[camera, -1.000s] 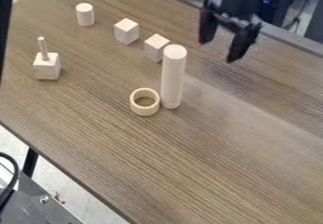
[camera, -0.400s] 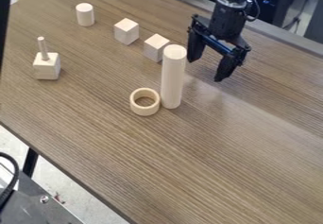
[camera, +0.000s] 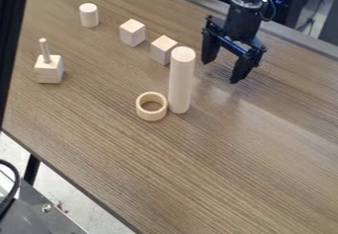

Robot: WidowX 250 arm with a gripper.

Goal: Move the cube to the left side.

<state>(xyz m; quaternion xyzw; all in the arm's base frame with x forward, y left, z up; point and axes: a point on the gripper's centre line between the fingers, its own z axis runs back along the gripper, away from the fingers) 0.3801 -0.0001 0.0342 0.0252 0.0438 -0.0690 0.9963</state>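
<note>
The gripper (camera: 223,71) has come down toward the table (camera: 218,178), fingers wide apart and empty. The first cube (camera: 162,50), near the tall rod (camera: 180,85), and the second cube (camera: 132,33) remain unmoved; grasping either likely requires repositioning the gripper over it first.
</note>
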